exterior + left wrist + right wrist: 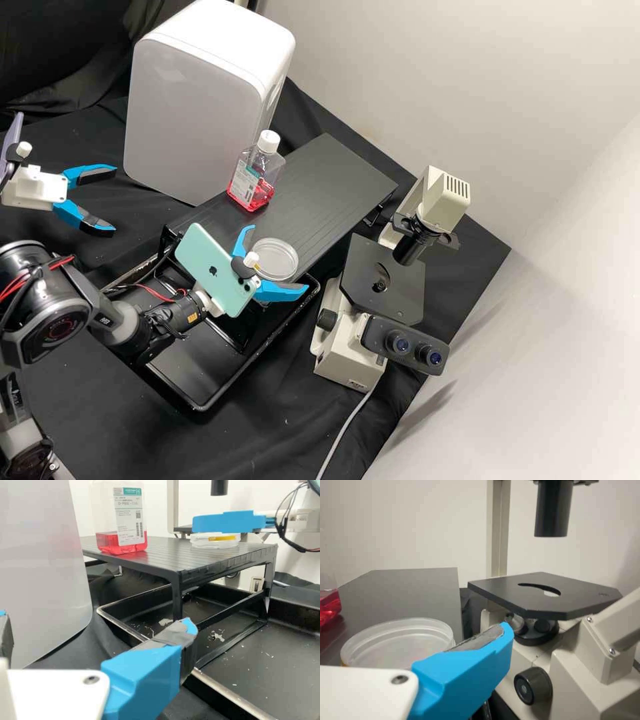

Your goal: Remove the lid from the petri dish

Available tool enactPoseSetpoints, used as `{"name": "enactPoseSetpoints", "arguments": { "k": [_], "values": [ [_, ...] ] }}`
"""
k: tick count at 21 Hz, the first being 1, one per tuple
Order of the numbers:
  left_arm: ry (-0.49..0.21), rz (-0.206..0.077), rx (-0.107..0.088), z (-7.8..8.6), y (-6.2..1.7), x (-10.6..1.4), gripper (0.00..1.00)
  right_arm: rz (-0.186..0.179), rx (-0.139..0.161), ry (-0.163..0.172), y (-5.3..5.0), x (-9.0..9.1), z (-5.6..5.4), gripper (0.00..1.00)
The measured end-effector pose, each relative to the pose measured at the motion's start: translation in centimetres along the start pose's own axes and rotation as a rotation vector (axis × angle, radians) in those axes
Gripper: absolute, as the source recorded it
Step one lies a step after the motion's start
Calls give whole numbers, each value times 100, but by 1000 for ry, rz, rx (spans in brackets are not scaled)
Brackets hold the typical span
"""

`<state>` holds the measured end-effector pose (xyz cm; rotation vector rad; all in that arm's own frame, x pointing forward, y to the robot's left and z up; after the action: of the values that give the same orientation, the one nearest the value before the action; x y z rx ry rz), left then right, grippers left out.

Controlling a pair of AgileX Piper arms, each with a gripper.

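Petri dish (pixel 275 259) at near corner of raised platform (pixel 333 180), lid (pixel 395 639) apparently on; R gripper (pixel 277 261) spread wide either side of dish — nothing clamped, prob. lined up for lid rim; L gripper (pixel 107 199) agape, empty, parked well apart — out of way.

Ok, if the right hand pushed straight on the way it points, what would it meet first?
Most likely the clear round plastic petri dish, which sits between the right hand's open blue fingers; the black microscope stage lies beyond it.
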<state>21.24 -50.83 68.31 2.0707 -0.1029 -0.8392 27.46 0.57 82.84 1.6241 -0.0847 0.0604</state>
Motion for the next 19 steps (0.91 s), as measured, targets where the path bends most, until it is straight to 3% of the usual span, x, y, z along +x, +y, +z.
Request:
{"name": "enactPoseSetpoints", "arguments": {
  "k": [10, 11, 19],
  "values": [
    [0, 0, 0, 0, 0, 0, 100, -13, -53, 2, -70, 41, -24, 100],
    [0, 0, 0, 0, 0, 0, 100, -11, -52, 0, -69, 41, -22, 0],
    [0, 0, 0, 0, 0, 0, 100, 7, -55, 19, -53, 41, -40, 0]
  ]
}}
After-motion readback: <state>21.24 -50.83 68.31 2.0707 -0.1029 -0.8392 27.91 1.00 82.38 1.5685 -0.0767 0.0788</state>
